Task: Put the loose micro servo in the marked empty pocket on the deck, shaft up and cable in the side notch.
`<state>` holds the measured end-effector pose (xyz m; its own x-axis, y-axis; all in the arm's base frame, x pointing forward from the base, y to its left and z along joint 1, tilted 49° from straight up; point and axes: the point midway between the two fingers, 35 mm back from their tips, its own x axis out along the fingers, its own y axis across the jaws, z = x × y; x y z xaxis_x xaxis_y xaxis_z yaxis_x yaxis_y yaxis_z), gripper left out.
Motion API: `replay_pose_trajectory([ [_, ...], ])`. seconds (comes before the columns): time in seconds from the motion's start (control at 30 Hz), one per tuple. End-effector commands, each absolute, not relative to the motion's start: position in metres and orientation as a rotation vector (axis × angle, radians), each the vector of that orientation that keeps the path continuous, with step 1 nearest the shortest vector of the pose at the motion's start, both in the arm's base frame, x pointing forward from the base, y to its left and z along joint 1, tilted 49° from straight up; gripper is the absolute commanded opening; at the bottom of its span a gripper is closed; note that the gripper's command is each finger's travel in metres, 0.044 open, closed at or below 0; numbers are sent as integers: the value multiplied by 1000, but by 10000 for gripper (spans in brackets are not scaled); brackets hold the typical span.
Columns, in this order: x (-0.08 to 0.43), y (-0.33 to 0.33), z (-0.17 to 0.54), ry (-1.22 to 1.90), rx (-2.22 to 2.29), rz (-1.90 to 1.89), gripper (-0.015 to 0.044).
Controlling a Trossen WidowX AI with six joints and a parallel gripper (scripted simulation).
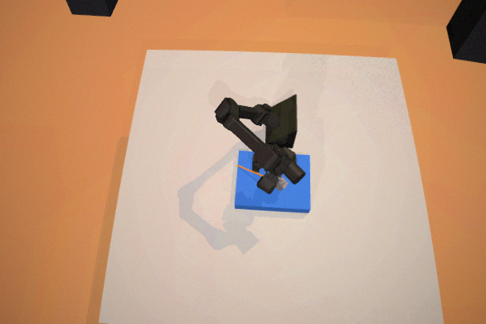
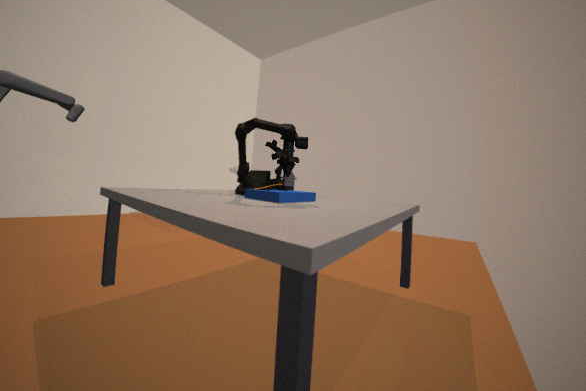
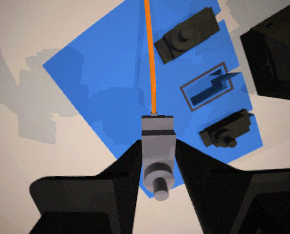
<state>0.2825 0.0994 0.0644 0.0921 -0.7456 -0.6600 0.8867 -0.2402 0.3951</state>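
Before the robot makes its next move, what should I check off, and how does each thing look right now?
1. Gripper has hold of the grey servo: ok, it is between the fingers.
2. Servo's shaft points out of its top, away from the deck: ok.
3. Marked pocket is free for it: ok, no servo sits there.
4. Servo is lined up with the pocket: not ok, it is off to one side and turned differently.
5. Orange cable lies in the side notch: not ok.
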Motion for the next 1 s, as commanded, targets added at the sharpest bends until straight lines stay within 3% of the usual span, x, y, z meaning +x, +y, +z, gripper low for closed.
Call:
replay_pose_trajectory([
  [0.0, 283, 101, 64, 312, 848, -1505, 0],
  [0.97, 283, 101, 64, 961, 38, -1123, 0],
])
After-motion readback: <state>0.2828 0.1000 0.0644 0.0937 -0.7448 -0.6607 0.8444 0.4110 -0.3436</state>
